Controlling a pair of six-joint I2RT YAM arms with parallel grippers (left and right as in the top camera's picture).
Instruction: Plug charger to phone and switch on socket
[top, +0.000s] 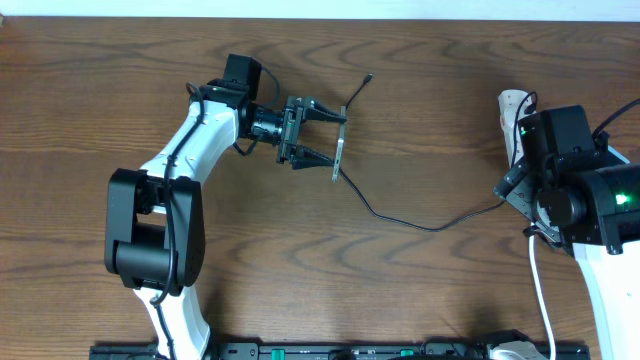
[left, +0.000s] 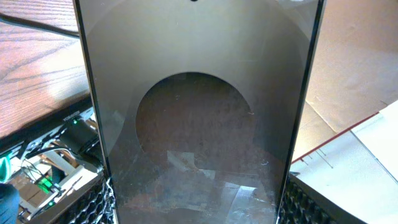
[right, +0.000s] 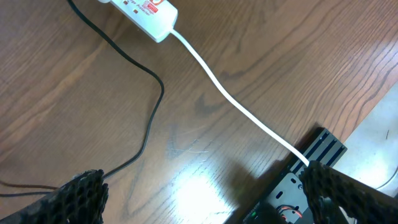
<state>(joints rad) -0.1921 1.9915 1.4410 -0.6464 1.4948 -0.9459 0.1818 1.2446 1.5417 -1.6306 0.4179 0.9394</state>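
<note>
My left gripper (top: 338, 138) is shut on the phone (top: 340, 142) and holds it up on its edge above the table, near the middle. In the left wrist view the phone's dark face (left: 199, 93) fills the frame between the mesh fingers (left: 93, 205). The charger's black cable (top: 400, 222) runs from its tip (top: 369, 76) past the phone and right toward the socket (top: 512, 108), which my right arm partly covers. In the right wrist view the socket's end (right: 146, 15), its white cord (right: 236, 102) and the charger cable (right: 149, 93) lie on the wood. My right gripper (right: 211, 205) hangs open above them, holding nothing.
A black rail (top: 350, 350) runs along the table's front edge and also shows in the right wrist view as a black rail (right: 320, 149). Beyond the phone, brown card (left: 354, 56) and white sheets (left: 367, 168) lie off the table.
</note>
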